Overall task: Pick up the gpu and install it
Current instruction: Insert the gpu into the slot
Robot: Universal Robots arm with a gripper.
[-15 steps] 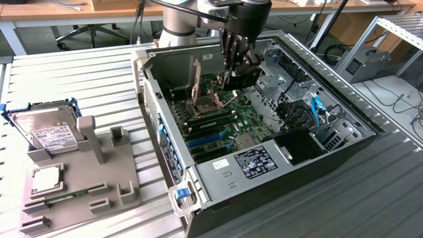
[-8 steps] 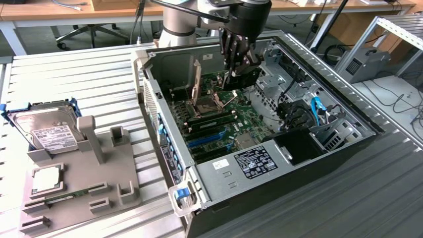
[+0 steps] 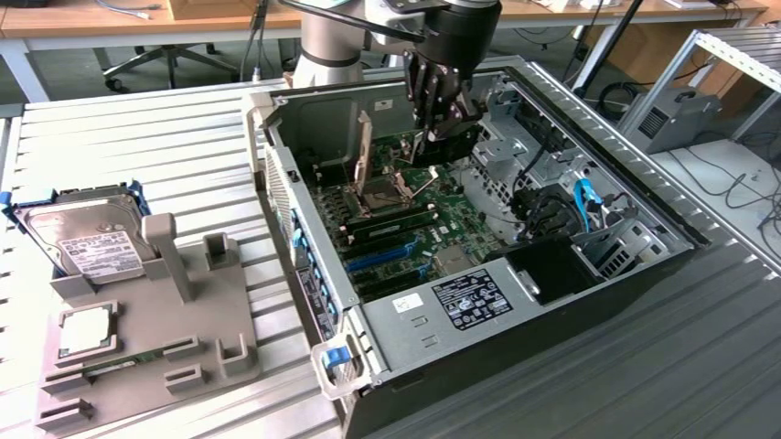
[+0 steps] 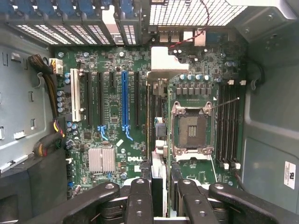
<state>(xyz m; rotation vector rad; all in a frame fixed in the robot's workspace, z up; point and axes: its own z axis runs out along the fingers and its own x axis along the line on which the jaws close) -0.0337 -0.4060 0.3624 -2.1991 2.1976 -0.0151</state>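
Over the far end of an opened computer case [image 3: 513, 229], a robot arm's hand [image 3: 436, 123] hangs above the motherboard [image 3: 403, 224] with the gpu [image 3: 448, 137] pinched between its fingers [image 4: 139, 198]. Seen from the wrist, the card [image 4: 156, 135] runs edge-on down from the fingers toward the board, its silver end bracket [image 4: 169, 59] reaching out to the perforated rear wall of the case. It sits between the blue expansion slot [image 4: 124, 100] and the open processor socket [image 4: 192, 128], and appears lined up along a slot there, though whether its edge has entered the slot cannot be told. Judged from this, the pick-up is done and the carry into the case is done; seating the card remains, and the hand has not let go. In the exterior view the card shows as a dark shape under the fingers, close above the board at the far end of the case. Well apart, on the exterior view's left, a grey parts holder [image 3: 146, 357] on the desk [image 3: 134, 137] carries a silver hard drive [image 3: 86, 238] with a white label and a small square chip [image 3: 86, 331]; a narrow green board lies in a near pocket.
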